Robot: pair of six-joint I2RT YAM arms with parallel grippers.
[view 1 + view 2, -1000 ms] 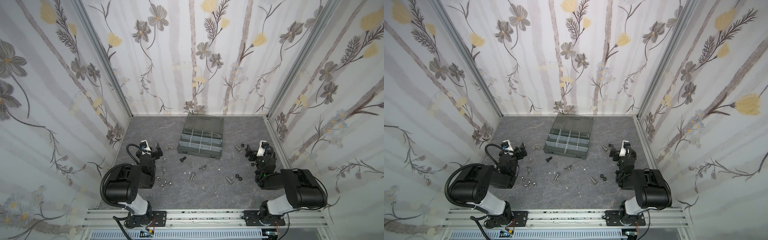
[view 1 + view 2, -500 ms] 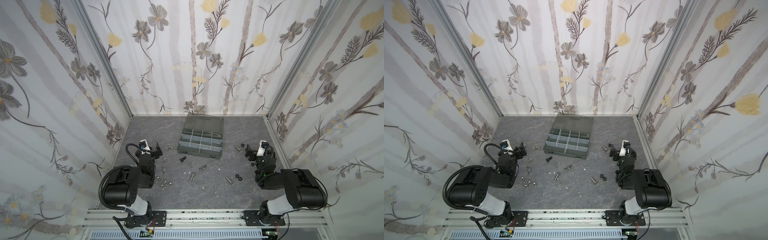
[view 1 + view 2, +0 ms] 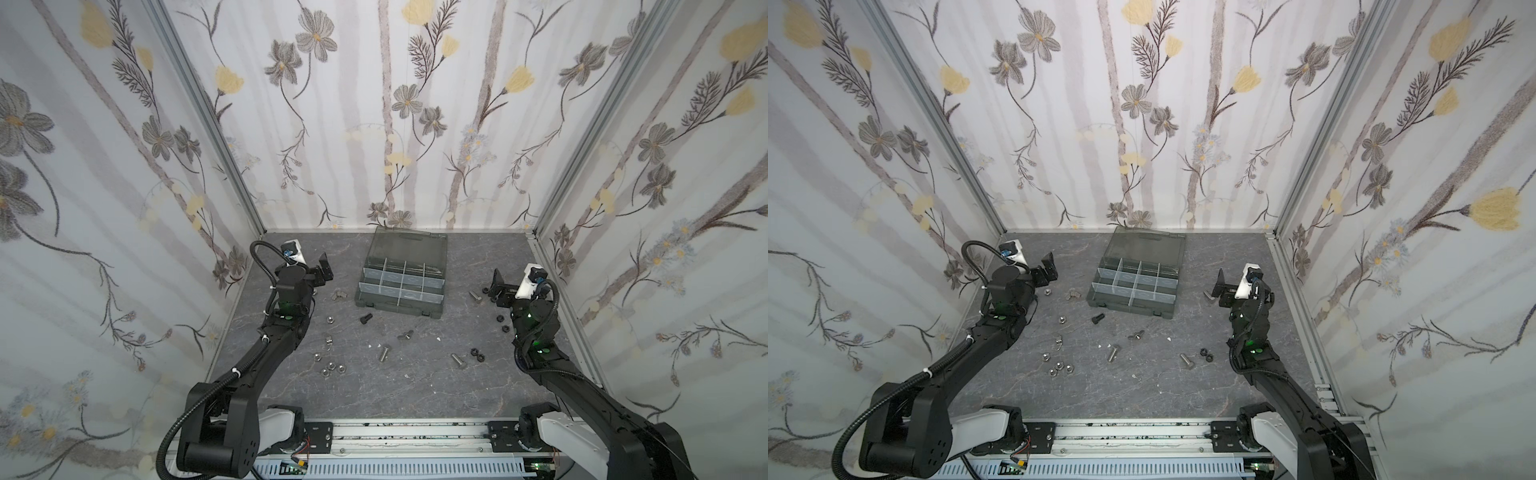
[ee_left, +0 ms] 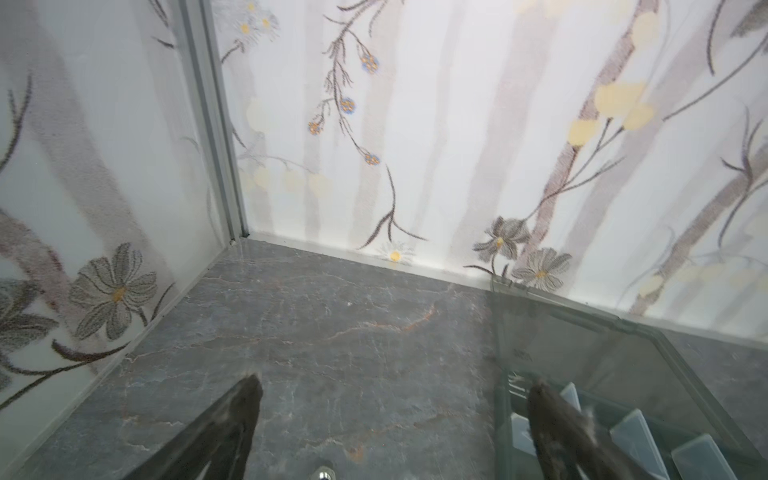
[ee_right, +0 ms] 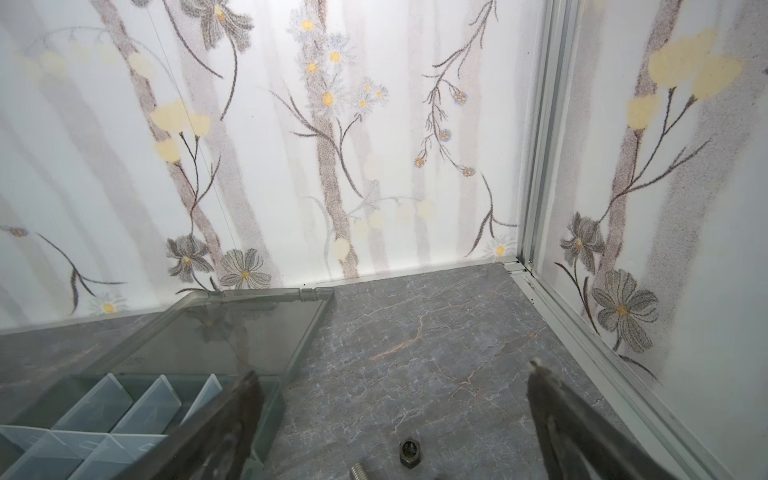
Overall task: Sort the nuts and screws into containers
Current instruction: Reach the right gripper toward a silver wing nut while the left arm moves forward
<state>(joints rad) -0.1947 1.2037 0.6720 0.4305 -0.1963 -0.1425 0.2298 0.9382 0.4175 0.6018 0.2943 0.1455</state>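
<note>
The dark grey-green organizer case point(image 3: 401, 297) point(image 3: 1131, 301) lies at the back middle. Its smoky lid point(image 3: 409, 247) is open, and the containers point(image 5: 104, 419) look empty. Screws lie loose on the floor: silver ones point(image 3: 383, 353) point(image 3: 458, 360) point(image 3: 474, 296) and a black one point(image 3: 365, 318). Nuts are scattered too: a silver cluster point(image 3: 330, 368), black ones point(image 3: 478, 354) point(image 5: 411, 453) and wing nuts point(image 3: 340, 295). My left gripper point(image 3: 322, 268) point(image 4: 395, 390) hovers open left of the case. My right gripper point(image 3: 496, 286) point(image 5: 392, 386) hovers open right of it, above a black nut.
Floral walls close in the grey marbled floor point(image 3: 374, 395) on three sides. Metal corner posts point(image 3: 216, 137) stand at the back corners. A rail point(image 3: 407, 432) with both arm bases runs along the front. Tiny white flecks point(image 3: 374, 345) lie mid-floor.
Both arms have unfolded from a low tucked pose. Both grippers have risen and moved a little toward the back wall. Both stay open and nothing on the floor has moved.
</note>
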